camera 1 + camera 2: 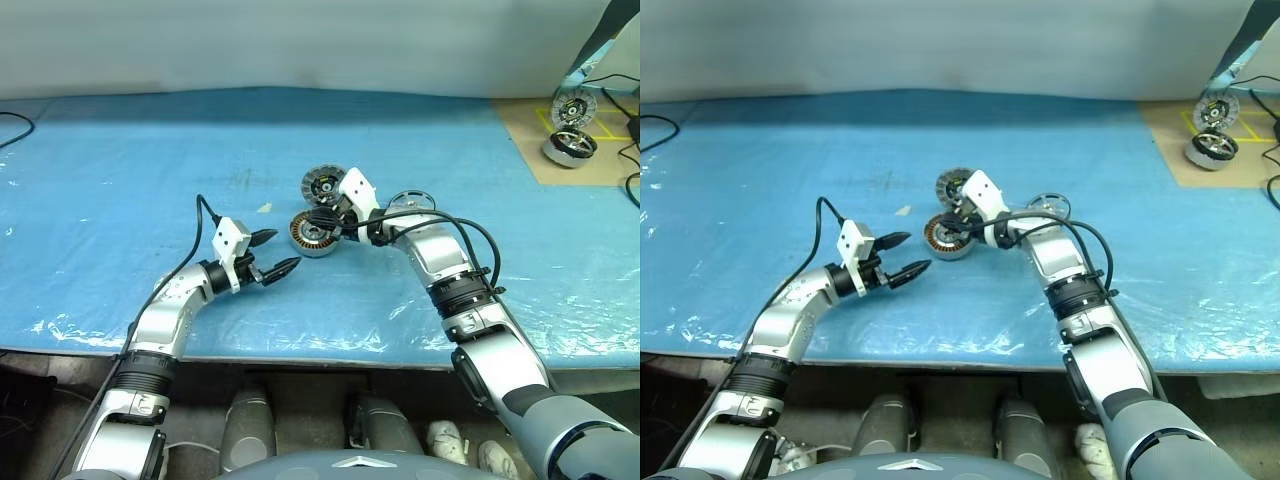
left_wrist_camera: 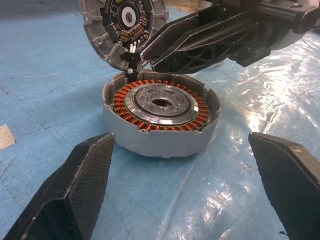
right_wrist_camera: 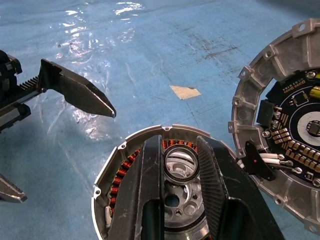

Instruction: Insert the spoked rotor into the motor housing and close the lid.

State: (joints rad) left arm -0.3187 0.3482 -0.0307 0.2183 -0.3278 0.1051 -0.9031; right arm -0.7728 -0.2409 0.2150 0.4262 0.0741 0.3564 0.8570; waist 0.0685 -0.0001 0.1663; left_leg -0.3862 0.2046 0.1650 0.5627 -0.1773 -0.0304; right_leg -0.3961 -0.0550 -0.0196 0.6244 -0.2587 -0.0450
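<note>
Two end effectors face the motor housing (image 1: 313, 235), which sits open on the blue surface (image 1: 120, 180) with its copper windings and silver centre exposed. The left end effector (image 1: 285, 250) is spread wide and empty. It waits near the housing at about 8 o'clock, pointing at it without touching. The right end effector (image 3: 179, 150) reaches in from about 3 o'clock, its fingers nearly together and pinching a small dark ring (image 3: 181, 179) over the housing's centre.

The lid (image 1: 323, 184) stands tilted at 12 o'clock, touching the housing's rim, its inner circuit face showing and short white wires tying it to the housing. The spoked rotor (image 1: 412, 203) lies on the surface at about 2 o'clock, just behind the right forearm, not yet fitted.

The step in hand looks like handling that small ring at the bore. To do it well:
- Keep the ring level and centred on the silver hub, and move it straight along the hub's axis so it does not bind.
- The left end effector could close lightly on the housing wall to stop it sliding.
- Keep the right fingers off the wires at 12 o'clock, since a snag would drag the lid.
</note>
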